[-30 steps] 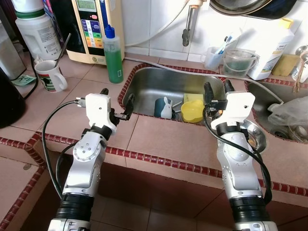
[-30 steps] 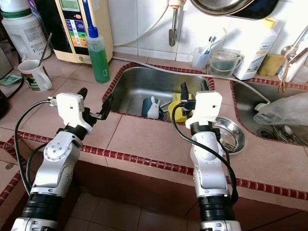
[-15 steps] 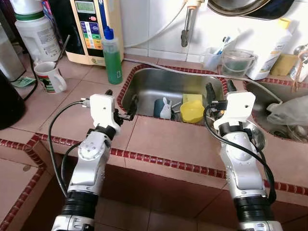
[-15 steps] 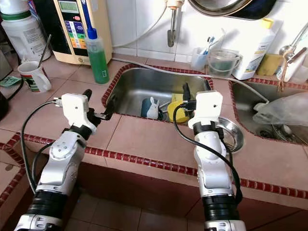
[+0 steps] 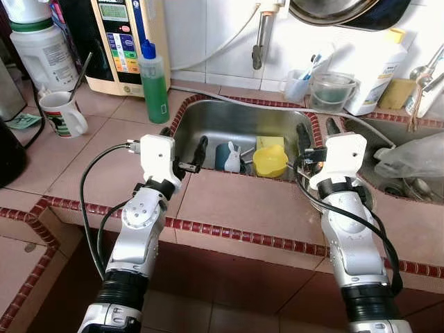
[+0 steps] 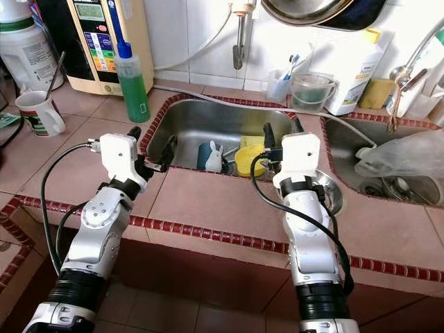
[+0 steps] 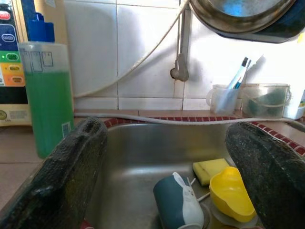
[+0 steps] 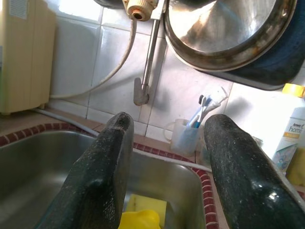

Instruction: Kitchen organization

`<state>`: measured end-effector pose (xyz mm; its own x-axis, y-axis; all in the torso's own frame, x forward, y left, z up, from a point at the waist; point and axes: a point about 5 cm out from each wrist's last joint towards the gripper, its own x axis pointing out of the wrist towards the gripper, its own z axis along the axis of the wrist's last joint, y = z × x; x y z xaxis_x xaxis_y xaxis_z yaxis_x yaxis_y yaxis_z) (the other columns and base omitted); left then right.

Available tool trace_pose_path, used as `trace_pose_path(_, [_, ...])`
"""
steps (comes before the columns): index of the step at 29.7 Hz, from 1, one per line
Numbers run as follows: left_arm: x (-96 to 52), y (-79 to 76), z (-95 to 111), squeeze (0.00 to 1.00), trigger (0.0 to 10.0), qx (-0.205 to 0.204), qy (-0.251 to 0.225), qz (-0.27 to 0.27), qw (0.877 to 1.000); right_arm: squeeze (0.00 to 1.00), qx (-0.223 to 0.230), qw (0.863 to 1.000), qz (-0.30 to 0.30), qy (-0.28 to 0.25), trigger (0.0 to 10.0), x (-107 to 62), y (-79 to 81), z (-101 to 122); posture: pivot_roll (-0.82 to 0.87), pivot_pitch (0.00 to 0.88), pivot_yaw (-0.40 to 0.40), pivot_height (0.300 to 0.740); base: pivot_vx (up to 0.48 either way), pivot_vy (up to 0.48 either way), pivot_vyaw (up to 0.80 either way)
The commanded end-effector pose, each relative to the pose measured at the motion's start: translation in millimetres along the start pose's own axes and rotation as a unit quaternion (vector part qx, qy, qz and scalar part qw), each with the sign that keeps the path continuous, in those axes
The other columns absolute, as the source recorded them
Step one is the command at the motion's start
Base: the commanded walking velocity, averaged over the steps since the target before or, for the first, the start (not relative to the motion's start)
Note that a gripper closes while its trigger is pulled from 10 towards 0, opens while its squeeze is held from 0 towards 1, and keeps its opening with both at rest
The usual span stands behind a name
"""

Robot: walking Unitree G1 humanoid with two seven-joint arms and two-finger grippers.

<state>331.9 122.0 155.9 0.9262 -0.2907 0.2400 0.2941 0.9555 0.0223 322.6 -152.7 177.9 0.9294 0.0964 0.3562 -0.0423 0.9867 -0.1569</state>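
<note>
Both grippers, left [image 5: 184, 147] and right [image 5: 313, 135], hover spread and empty at the sink's [image 5: 208, 119] near rim. Ahead in the basin: one blue rabbit cup [image 5: 227, 156], one yellow bowl [image 5: 270, 160], one yellow sponge [image 5: 270, 141].

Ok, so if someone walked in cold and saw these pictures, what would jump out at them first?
Most likely the two silver arms reaching over the tiled counter, the left tool and the right tool both open at the near edge of the steel sink. Next, the bright yellow cup in that sink, beside a blue cup with a white rabbit. The green soap bottle stands left of the sink.
</note>
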Motion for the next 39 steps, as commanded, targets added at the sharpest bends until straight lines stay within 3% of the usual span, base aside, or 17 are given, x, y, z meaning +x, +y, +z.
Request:
trace_pose_path(1, [-1.8,-2.3,2.3,0.0,10.0,0.006,-0.005,-0.009,1.0,0.0,0.002,1.0,0.003,0.005,10.0,1.3,0.1,-1.4,-0.13,0.0,-0.027,0.74,0.0,-0.48,0.0])
trace_pose_path(10, [-6.5,0.4,2.7,0.0,10.0,0.011,-0.001,-0.009,1.0,0.0,0.01,1.0,0.011,0.012,10.0,-1.6,7.7,-6.7,-0.1,0.0,-0.014,0.74,0.0,-0.48,0.0])
trace_pose_path(25, [-8.2,0.6,5.0,0.0,10.0,0.014,0.007,-0.017,1.0,0.0,0.028,0.999,0.004,0.019,10.0,-5.5,7.5,-9.9,-0.1,0.0,0.011,0.74,0.0,-0.466,0.0])
trace_pose_path(29, [-8.6,0.8,5.8,0.0,10.0,-0.012,0.003,-0.022,1.0,0.0,0.032,0.999,0.004,0.021,10.0,-7.5,7.4,-10.7,-0.1,0.0,0.012,0.74,0.0,0.0,0.0])
trace_pose_path(30, [-10.0,-0.2,4.4,0.0,10.0,-0.003,0.009,-0.031,0.999,1.0,0.046,0.999,0.007,0.027,10.0,-9.6,7.2,-12.4,-0.1,0.0,0.013,0.74,0.0,0.0,0.0])
trace_pose_path(39, [-21.6,-5.7,1.3,0.0,10.0,0.024,0.03,-0.089,0.995,1.0,0.017,0.998,0.024,0.052,10.0,-21.1,-3.8,-21.2,-0.1,0.0,0.01,0.74,0.0,0.0,0.0])
